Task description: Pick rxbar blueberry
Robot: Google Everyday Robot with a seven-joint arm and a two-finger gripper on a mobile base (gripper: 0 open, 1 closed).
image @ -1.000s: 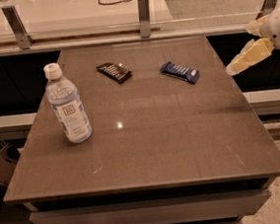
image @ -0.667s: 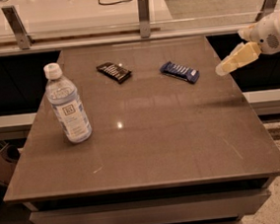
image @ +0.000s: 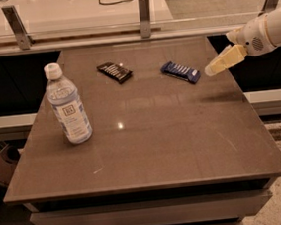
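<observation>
The rxbar blueberry (image: 180,72) is a small flat blue bar with white lettering, lying on the brown table (image: 148,143) at the back right of centre. My gripper (image: 211,70) comes in from the right edge on a white arm, its pale yellow fingers pointing left and down. Its tip hangs above the table just right of the blue bar, not touching it. Nothing is held.
A dark brown bar (image: 115,72) lies left of the blue one. A clear water bottle (image: 68,104) with a white cap stands upright at the left. A metal railing with posts (image: 143,9) runs behind the table.
My gripper has moved left, from off the table's right edge to just right of the blue bar. The objects have not moved.
</observation>
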